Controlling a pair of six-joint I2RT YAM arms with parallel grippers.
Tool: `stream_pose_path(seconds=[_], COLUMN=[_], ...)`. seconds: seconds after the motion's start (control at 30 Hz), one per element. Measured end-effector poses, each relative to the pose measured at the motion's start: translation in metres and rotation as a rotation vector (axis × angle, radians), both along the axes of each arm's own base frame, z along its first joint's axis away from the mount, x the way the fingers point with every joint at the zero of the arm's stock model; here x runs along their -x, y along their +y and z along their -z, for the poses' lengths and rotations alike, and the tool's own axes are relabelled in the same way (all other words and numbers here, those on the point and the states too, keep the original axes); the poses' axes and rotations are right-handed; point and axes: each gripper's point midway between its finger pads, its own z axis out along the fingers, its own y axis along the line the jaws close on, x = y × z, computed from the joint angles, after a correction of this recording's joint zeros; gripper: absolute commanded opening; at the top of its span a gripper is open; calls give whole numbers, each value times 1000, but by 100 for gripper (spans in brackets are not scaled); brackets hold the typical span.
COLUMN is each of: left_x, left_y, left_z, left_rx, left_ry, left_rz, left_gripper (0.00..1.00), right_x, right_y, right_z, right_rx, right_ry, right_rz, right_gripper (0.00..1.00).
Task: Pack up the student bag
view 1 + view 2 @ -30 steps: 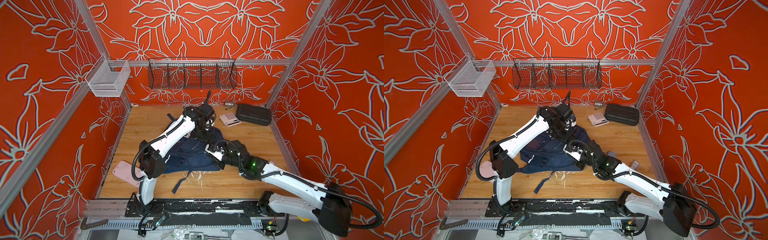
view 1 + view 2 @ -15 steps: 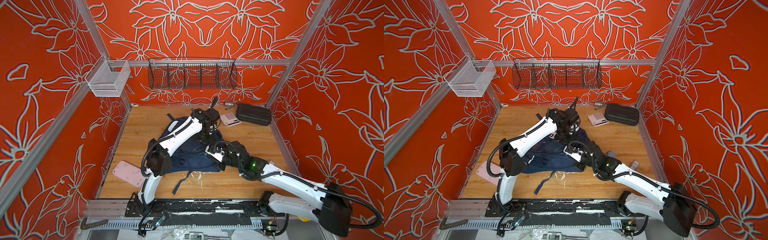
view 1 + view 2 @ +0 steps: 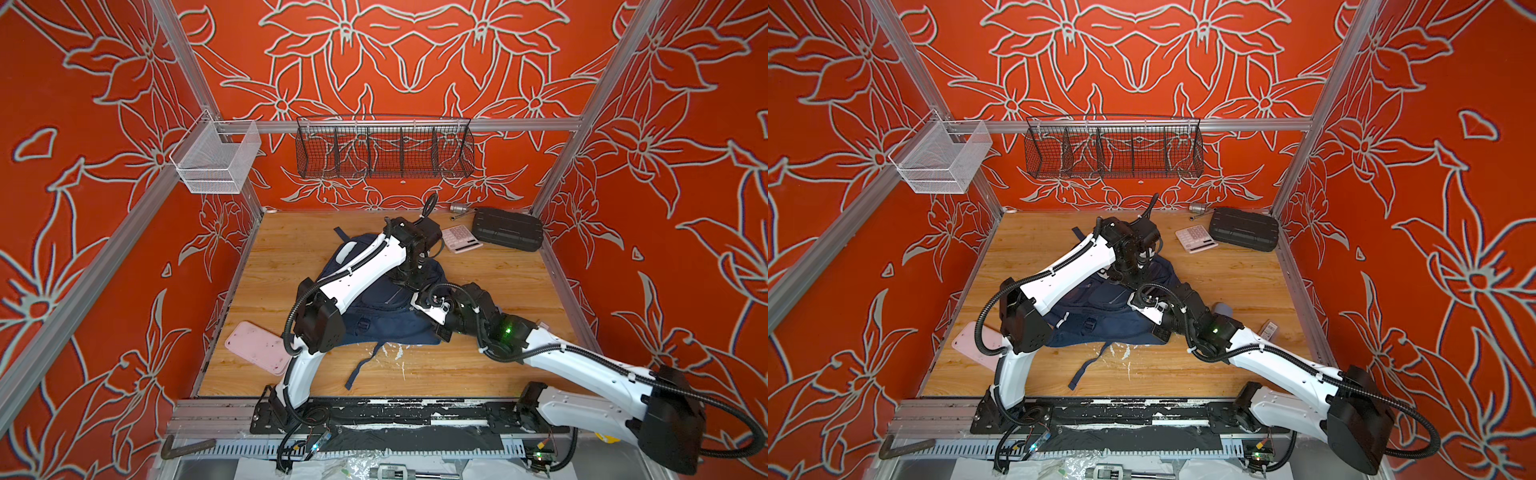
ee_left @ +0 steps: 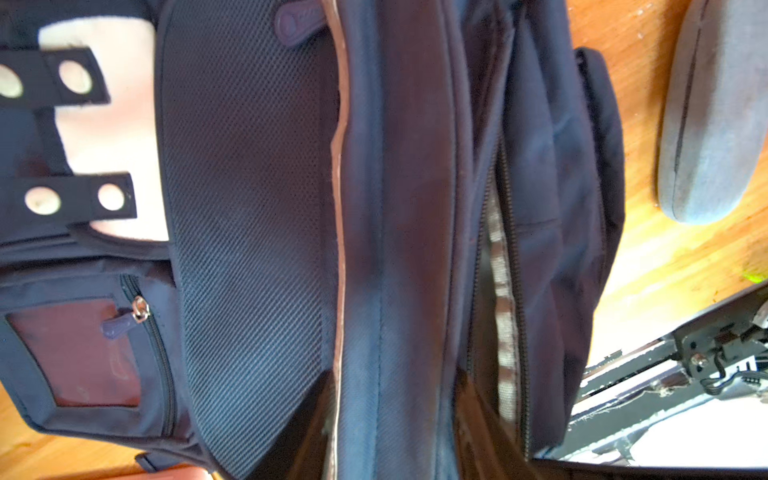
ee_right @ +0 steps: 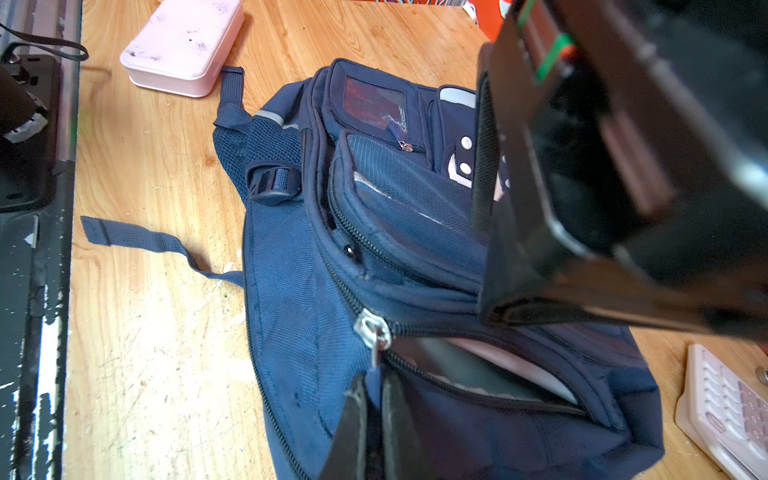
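The navy student bag [image 3: 382, 316] [image 3: 1100, 316] lies flat in the middle of the wooden floor, with one strap trailing toward the front. My left gripper [image 3: 409, 278] [image 4: 395, 415] reaches down onto its upper part. A raised fold of bag fabric [image 4: 399, 249] fills the space between its fingers. My right gripper [image 3: 419, 299] [image 5: 374, 390] is shut on the blue pull tab of the main zip. The metal slider [image 5: 372, 328] sits just above the jaws. Past the slider the zip gapes, and something pink and grey shows inside.
A pink case [image 3: 259, 347] lies at the front left, partly under the left arm. A calculator [image 3: 461, 239] and a black ribbed case [image 3: 509, 228] sit at the back right. A grey pouch [image 3: 1223, 309] lies right of the bag. Wire baskets [image 3: 384, 147] hang on the walls.
My left arm moved a little to the right over the upper part of the bag. The right gripper kept its hold on the zip pull.
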Motion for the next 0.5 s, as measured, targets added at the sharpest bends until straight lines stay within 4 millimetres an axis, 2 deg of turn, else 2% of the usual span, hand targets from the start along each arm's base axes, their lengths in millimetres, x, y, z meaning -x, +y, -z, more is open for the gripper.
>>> stream_pose_path(seconds=[0.03,0.13,0.4,0.5], left_x=[-1,-5,-6,-5], left_y=[1,8,11,10], left_z=[0,0,-5,-2], left_rx=[-4,-8,23,26], left_ry=[0,2,-8,-2], left_rz=[-4,-29,-48,-52], left_gripper=[71,78,79,82], right_x=[0,0,1,2], right_y=[0,0,-1,-1], right_z=[0,0,-4,-3], right_rx=[1,3,-7,-3], right_ry=[0,0,-9,-6], right_rz=[-1,-2,-3,-3], right_gripper=[0,0,0,0])
